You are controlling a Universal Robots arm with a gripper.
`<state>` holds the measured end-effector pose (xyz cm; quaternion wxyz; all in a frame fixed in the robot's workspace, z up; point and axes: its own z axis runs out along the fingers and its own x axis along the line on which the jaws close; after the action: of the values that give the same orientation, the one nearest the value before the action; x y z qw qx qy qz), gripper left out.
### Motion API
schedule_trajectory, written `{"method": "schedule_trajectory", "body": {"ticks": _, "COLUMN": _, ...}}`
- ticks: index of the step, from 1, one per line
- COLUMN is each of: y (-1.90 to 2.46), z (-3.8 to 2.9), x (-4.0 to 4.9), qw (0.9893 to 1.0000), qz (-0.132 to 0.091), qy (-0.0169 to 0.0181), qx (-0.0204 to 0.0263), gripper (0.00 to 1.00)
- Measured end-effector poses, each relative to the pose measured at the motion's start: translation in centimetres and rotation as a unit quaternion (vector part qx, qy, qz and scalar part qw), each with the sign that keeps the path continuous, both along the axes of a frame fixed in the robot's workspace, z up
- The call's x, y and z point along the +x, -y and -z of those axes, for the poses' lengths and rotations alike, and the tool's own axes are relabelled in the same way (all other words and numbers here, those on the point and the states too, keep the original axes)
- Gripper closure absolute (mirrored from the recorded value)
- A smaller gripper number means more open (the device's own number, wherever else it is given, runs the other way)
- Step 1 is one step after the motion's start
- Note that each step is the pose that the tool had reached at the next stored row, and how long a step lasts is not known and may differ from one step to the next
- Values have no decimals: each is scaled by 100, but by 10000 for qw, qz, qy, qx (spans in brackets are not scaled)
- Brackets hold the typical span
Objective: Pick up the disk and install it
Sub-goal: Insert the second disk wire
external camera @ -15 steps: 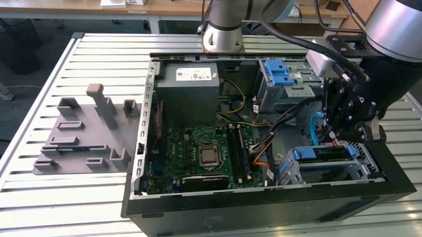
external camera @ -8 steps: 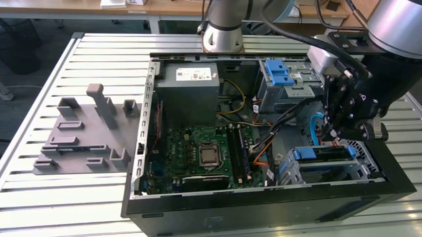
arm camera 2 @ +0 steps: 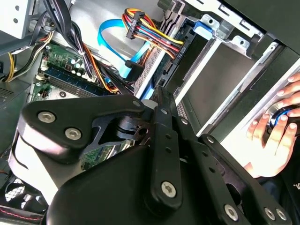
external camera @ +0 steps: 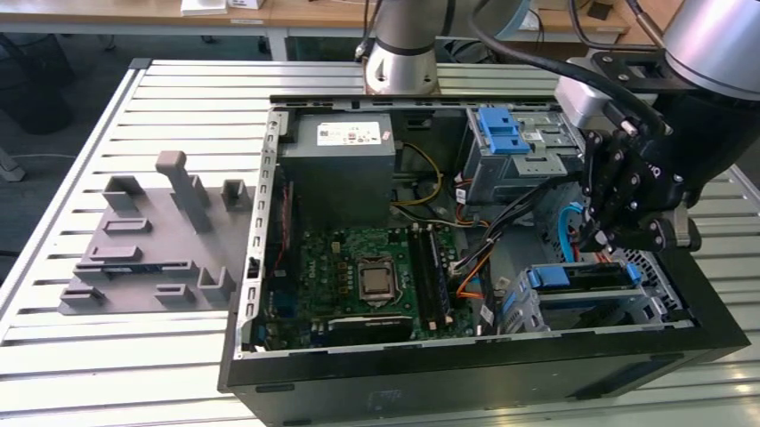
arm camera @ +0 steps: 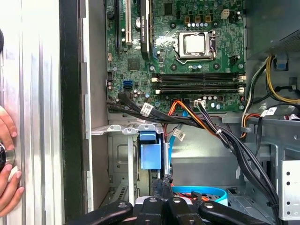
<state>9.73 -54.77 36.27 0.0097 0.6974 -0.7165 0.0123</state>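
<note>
The disk (external camera: 582, 277) appears to be seated in the bay at the exterior view's lower right, inside the case (external camera: 475, 378). The gripper (external camera: 603, 240) is poised just above it; its jaws are shut. The nearby cables (external camera: 522, 213) could be snagged, and the disk left crooked.

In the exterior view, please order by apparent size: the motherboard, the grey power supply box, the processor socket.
Largest to smallest:
1. motherboard
2. grey power supply box
3. processor socket
</note>
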Motion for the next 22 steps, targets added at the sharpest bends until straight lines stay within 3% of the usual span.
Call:
{"method": "schedule_trajectory", "body": {"ticks": 8, "y": -16, "z": -25, "x": -7, "qw": 10000, "qz": 0, "qy": 0, "qx": 1, "gripper": 89}}
{"method": "schedule_trajectory", "body": {"ticks": 14, "y": -147, "z": -25, "x": -8, "qw": 10000, "qz": 0, "qy": 0, "qx": 1, "gripper": 89}}
{"method": "schedule_trajectory", "body": {"ticks": 22, "y": -207, "z": -87, "x": -15, "qw": 10000, "qz": 0, "qy": 0, "qx": 0, "gripper": 89}}
